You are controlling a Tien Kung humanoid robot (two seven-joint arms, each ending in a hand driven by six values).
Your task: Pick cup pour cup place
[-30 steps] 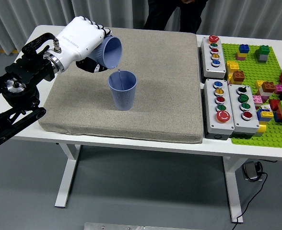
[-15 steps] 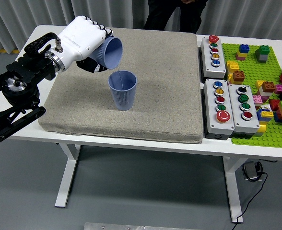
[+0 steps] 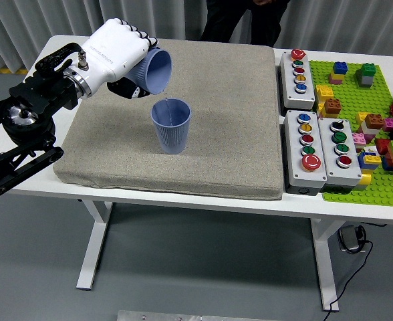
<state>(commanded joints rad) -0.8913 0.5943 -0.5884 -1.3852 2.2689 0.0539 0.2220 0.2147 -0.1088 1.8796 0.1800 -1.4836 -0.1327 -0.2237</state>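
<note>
Left hand (image 3: 116, 52) wrapped round tilted blue cup (image 3: 154, 71), mouth above upright blue cup (image 3: 171, 126) standing on grey mat (image 3: 236, 114). Risk: if spout drifts further left, stream may miss rim → spill.
</note>
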